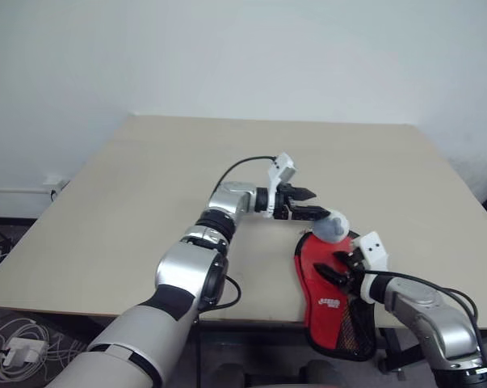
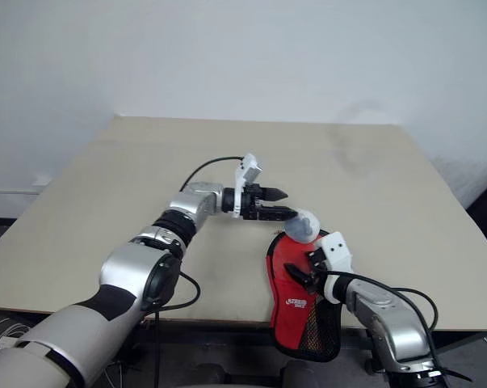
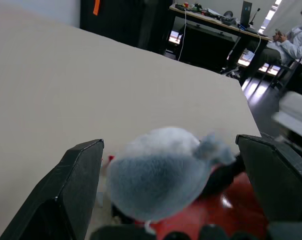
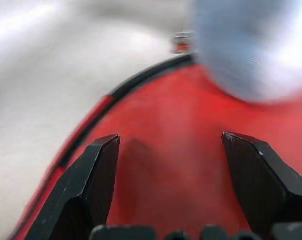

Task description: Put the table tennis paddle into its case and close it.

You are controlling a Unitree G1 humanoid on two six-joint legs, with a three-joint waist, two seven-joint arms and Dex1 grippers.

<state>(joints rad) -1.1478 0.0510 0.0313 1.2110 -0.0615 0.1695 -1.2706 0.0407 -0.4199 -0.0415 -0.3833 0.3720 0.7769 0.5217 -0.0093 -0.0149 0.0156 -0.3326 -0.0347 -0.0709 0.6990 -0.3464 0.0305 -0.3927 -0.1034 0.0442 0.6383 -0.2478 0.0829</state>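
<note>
A grey fuzzy lump (image 1: pixel 333 227) sits on the case (image 1: pixel 328 301), between both empty, spread grippers (image 1: pixel 308 204) (image 1: pixel 346 269); beige table (image 1: pixel 146 202), white wall.

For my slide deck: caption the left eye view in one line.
Open left tool and right tool over red, black-edged case on beige table.

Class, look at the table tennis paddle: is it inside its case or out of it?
Inside. The paddle is hidden behind the red cover of the black-edged case, which surrounds it at the table's near edge.
</note>
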